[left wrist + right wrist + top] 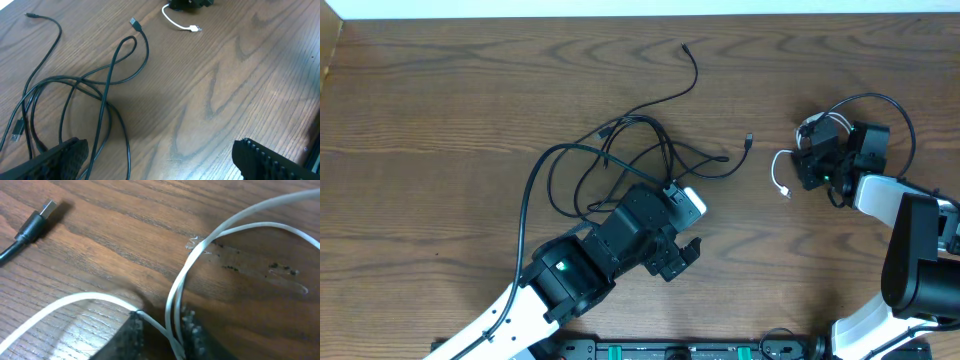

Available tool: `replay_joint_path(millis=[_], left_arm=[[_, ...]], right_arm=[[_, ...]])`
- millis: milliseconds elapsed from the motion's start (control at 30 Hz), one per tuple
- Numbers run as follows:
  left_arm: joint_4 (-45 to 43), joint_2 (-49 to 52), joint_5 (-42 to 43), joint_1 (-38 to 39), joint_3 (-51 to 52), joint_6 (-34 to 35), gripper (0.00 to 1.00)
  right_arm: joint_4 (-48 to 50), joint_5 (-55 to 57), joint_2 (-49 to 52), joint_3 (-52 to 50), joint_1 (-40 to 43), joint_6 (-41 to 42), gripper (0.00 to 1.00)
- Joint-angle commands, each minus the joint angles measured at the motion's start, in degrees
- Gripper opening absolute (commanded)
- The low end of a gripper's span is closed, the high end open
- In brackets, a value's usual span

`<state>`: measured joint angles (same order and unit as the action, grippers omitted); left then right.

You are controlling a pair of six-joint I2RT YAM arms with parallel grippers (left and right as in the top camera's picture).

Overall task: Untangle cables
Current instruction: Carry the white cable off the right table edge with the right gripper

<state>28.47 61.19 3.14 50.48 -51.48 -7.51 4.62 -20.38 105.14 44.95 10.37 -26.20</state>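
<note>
The black cables (620, 150) lie in a loose tangle of loops on the wooden table, and they also show in the left wrist view (102, 95). One plug end (748, 140) points toward the far edge; it also shows in the right wrist view (32, 222). My left gripper (682, 238) is open just right of the tangle. Its left finger is over the black loops and nothing is between its fingers (160, 160). The short white cable (780, 180) curls left of my right gripper (808, 162). That gripper is closing on the white cable's strands (200, 245) between its fingers (160, 335).
A long black strand runs up to a plug (684, 46) near the table's far edge. My left arm's own cable trails down along it. The thicker black arm cable (880, 100) loops above my right wrist.
</note>
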Motion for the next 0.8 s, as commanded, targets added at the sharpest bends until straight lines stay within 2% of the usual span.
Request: replay_joint_path(millis=[0, 333, 500, 767], left_arm=[[0.0, -0.09, 0.72, 0.11, -1.25, -0.11, 0.96], [0.02, -0.09, 0.72, 0.11, -1.25, -0.11, 0.96], [0.0, -0.09, 0.72, 0.11, -1.25, -0.11, 0.96], [0.0, -0.09, 0.74, 0.11, -1.25, -0.09, 0.96]], right_arm=[[-3.17, 14.45, 5.88, -3.72, 0.81, -1.55, 0.17], [-2.82, 24.5, 5.88, -3.74, 5.07, -1.53, 0.01], [-2.21, 24.57, 5.88, -3.72, 10.29, -1.33, 0.01], [2.71, 24.65, 5.88, -3.72, 21.14, 4.68, 0.01]])
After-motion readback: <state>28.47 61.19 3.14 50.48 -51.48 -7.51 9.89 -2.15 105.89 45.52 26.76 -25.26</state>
